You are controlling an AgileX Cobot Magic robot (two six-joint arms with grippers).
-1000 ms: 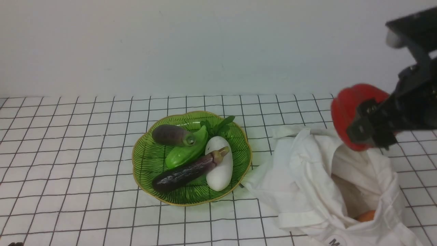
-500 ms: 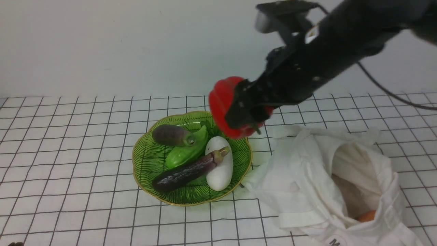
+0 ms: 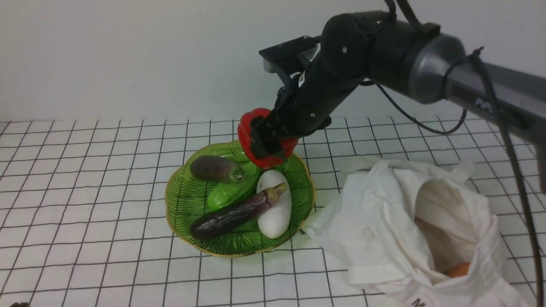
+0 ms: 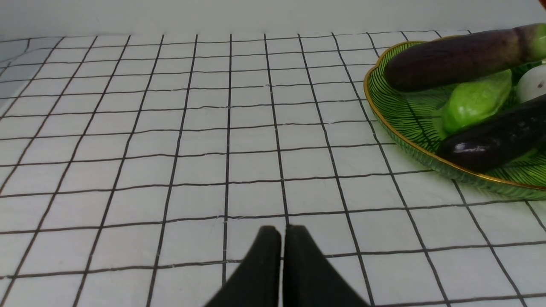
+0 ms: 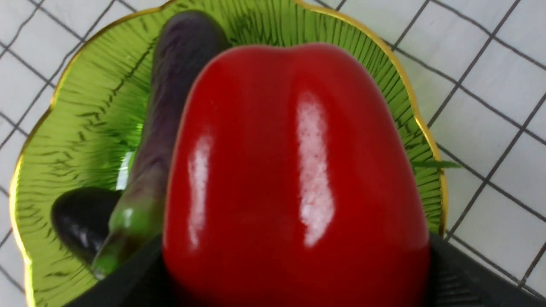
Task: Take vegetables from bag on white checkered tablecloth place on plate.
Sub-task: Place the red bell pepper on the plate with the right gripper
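Note:
My right gripper (image 3: 266, 143) is wide open around the glossy red bell pepper (image 3: 247, 132) and holds it just above the far part of the green plate (image 3: 183, 200). In the right wrist view the pepper (image 5: 294, 170) fills the middle, with black fingers (image 5: 460, 281) on both sides and the plate (image 5: 64, 140) below. The white bag (image 3: 384, 230) lies open on the white checkered tablecloth (image 3: 85, 179), right of the plate. My left gripper (image 4: 281, 234) is shut and empty, low over the cloth, left of the plate (image 4: 405, 123). It is out of the front view.
The plate holds two dark purple eggplants (image 3: 230, 217), a green vegetable (image 3: 230, 192) and a white oblong vegetable (image 3: 277, 209). Something orange (image 3: 458, 269) shows deep in the bag's mouth. A white wall stands behind the table.
My right arm has carried the red pepper from above the bag leftward and down, to just above the plate's far part. The bag and the plate's contents have not moved.

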